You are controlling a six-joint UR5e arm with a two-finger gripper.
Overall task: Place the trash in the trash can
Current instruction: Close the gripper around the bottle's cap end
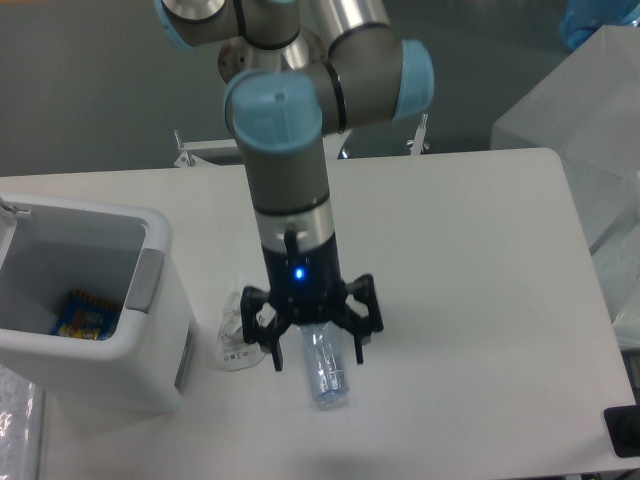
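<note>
The tool [316,352] hangs well above the white tabletop [470,300], its two fingers spread apart and, seen from above, straddling the upper part of the clear bluish bottle [325,372], one finger on either side; they do not touch it. The bottle lies flat, its long axis running from under the tool toward the tabletop's near edge, tilted slightly right, with its lower end sticking out below the fingers. Just left of the tool lies the crumpled transparent wrapper [236,335]. Farther left stands the white trash can [150,330], open-topped, with a blue-and-yellow snack packet [78,314] inside. To the tool's right the tabletop runs bare to its rounded edge.
</note>
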